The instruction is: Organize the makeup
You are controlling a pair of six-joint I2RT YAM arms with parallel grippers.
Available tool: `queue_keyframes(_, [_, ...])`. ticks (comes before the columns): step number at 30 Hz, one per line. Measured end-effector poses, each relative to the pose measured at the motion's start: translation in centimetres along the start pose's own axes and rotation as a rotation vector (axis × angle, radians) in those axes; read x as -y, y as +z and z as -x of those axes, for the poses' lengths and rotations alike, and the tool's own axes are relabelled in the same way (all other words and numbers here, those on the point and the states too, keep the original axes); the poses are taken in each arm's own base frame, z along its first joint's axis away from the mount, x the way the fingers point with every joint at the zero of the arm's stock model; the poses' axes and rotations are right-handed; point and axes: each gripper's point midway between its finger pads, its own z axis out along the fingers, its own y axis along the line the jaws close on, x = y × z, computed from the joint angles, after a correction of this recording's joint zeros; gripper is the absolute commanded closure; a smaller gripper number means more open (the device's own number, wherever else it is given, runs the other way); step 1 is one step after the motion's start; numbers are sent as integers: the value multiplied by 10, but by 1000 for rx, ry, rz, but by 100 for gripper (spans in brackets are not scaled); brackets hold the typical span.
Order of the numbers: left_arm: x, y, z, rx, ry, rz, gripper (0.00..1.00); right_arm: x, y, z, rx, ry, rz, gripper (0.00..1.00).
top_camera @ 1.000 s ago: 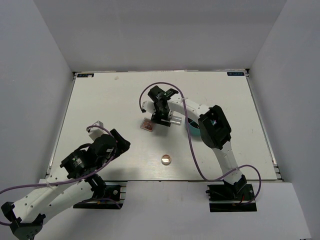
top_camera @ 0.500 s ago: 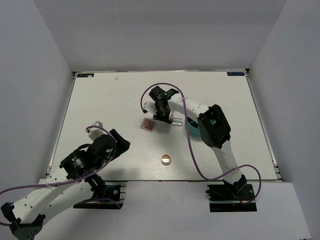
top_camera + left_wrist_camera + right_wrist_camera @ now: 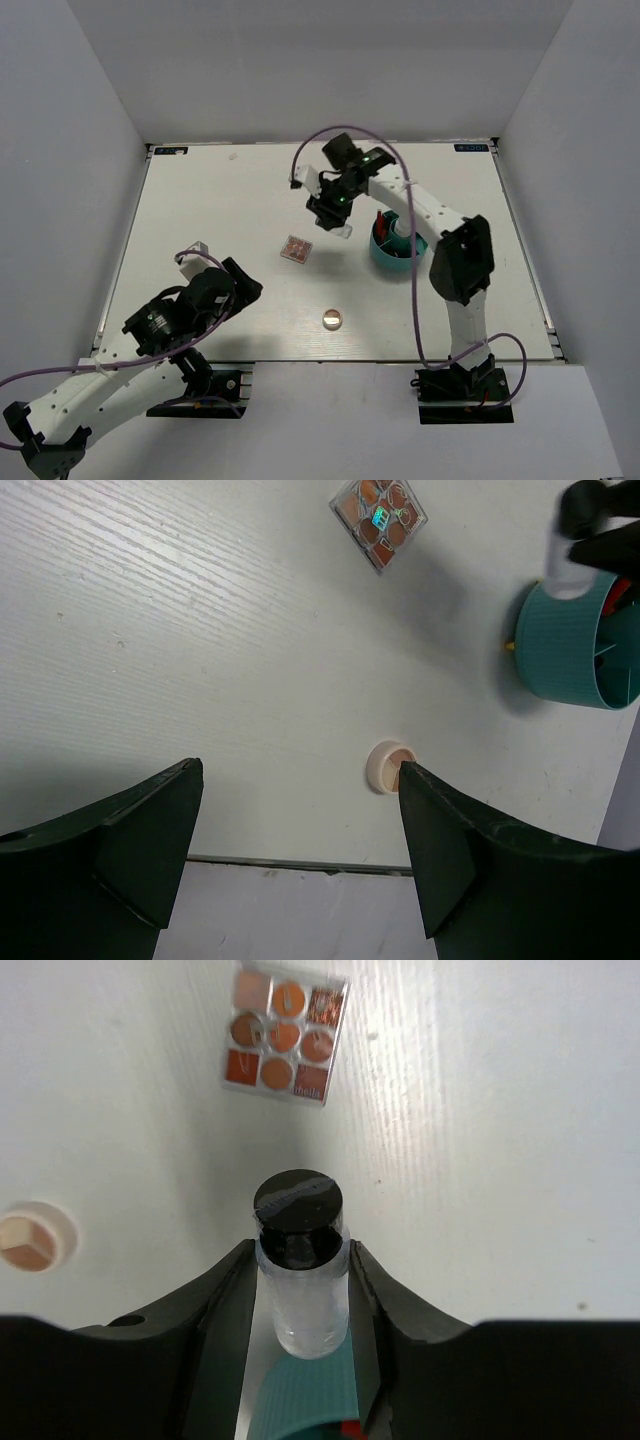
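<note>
Right gripper (image 3: pixel 300 1250) clamped on bottle (image 3: pixel 300 1305) below cap, aloft beside teal container (image 3: pixel 570 650); low approach could clip rim, tip it. Left gripper (image 3: pixel 298 780) wide open, empty.

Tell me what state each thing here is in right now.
Bottle: cap on, held off the table.
Right gripper: shut on the bottle.
Left gripper: open, empty.
Palette: flat on the table, not held.
Compact: on the table, not held.
Container: upright, partly filled.
</note>
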Motion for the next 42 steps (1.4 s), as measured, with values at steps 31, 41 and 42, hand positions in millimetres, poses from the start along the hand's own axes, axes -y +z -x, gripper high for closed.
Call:
queue_keyframes(31, [6,6,-3,-7,-6,-19,12,124,-181,-98,552,546,-211,93])
queue_keyframes(41, [4,10,-6,-16,8,1,12,130,-141,-115,550,587,-106,94])
queue_keyframes(42, [4,10,-6,-17,8,2,12,131,-138,-116,546,590,-102,94])
